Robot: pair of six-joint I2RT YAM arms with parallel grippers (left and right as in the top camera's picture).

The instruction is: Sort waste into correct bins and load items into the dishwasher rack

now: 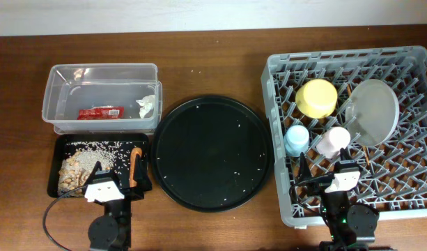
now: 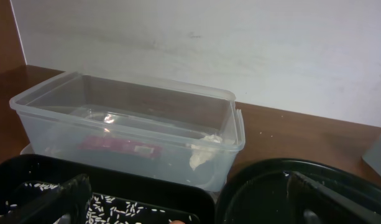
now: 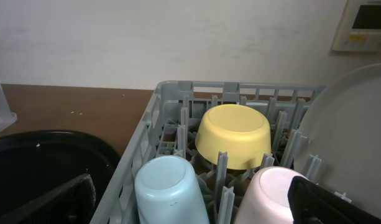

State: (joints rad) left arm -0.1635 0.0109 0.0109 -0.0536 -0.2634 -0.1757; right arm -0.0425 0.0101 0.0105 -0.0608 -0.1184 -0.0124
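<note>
Left gripper [image 2: 189, 186], right gripper [image 3: 191, 186]: both spread wide, holding nothing. Wrapper [image 1: 100, 112] and tissue [image 1: 146, 106] lay in the tub [image 1: 102, 70], carrot [image 1: 135, 166] in the rectangular tray [image 1: 52, 167], bowl [image 1: 316, 96] in the rack [image 1: 276, 139]. Sorting looked done; you did best lifting straight clear

We are seeing bare table [image 1: 213, 70] running behind the round black tray [image 1: 213, 174], which is filling nearly the whole gap between the clear tub [image 1: 67, 97] and the dishwasher rack [image 1: 277, 139]. Inside the rack, the yellow bowl [image 1: 316, 97], blue cup [image 1: 295, 139], pink cup [image 1: 333, 141] and tilted plate [image 1: 375, 111] are crowding the middle and far rows; the near right pegs are standing free. The carrot [image 1: 134, 164] and scraps [image 1: 77, 171] are taking up the shallow black tray [image 1: 53, 167] beneath the wide-spread left end effector [image 2: 190, 208].
</note>
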